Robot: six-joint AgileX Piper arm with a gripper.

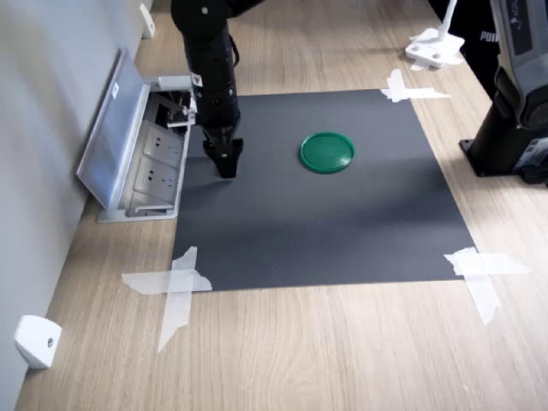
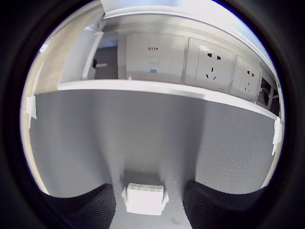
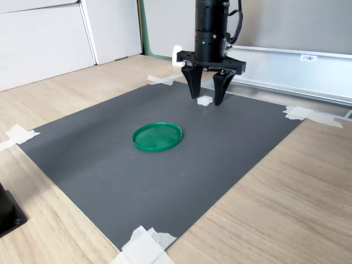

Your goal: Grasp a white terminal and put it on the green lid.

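The black gripper (image 3: 206, 100) points straight down over the dark grey mat (image 3: 165, 170) taped to the wooden counter (image 3: 286, 198), its two fingers (image 3: 192, 83) spread apart with the tiny white plastic cube-like terminal (image 3: 204, 100) lying on the mat between them, not clamped; the wrist view shows the same block (image 2: 145, 198) sitting in the gap, clear of both fingers. The flat round dark-green plastic lid (image 1: 326, 151) rests on the mat, apart from the gripper, toward the first exterior view's right. Beyond the mat's edge, an open grey metal socket box (image 1: 137, 154) is set into the counter.
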